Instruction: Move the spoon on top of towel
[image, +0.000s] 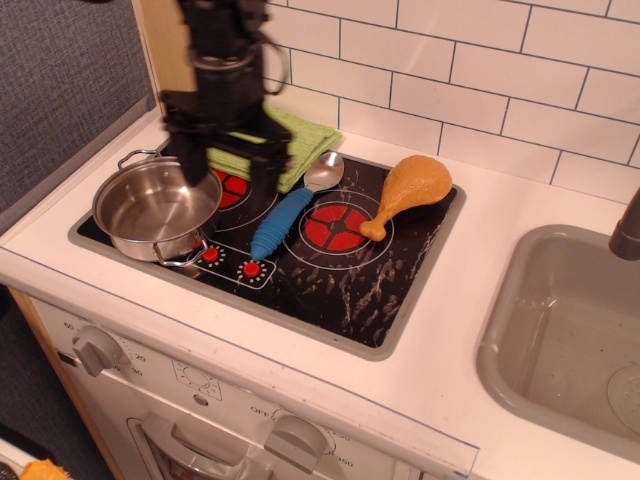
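Stove top (330, 285) as landmark: black glass with red burner rings, grey rim, set in a white counter against white tile.

Spoon (292, 207) lies flat near the middle of the stove top, between the two red burners. Blue ribbed handle points toward the front edge and the knobs; silver bowl points toward the back, touching or just beside the towel's front corner. Nothing grips it.

Towel (300, 140) sits at the back left of the stove top, light green, folded, partly hidden behind the arm. Only its right part and front edge show clearly.

Gripper (228, 160) hangs over the back left of the stove top, in front of the towel and above the back right rim of the pot. Motion blur softens it. Two dark fingers (190, 155) point down, spread wide apart, nothing between them. It is left of the spoon, apart from it.

Steel pot (156, 210) stands upright on the front left burner, nothing visible inside.

Orange toy drumstick (405, 192) lies on the back right of the stove top, thin end on the right burner.

Grey sink (560, 320) is off the stove top's right side.
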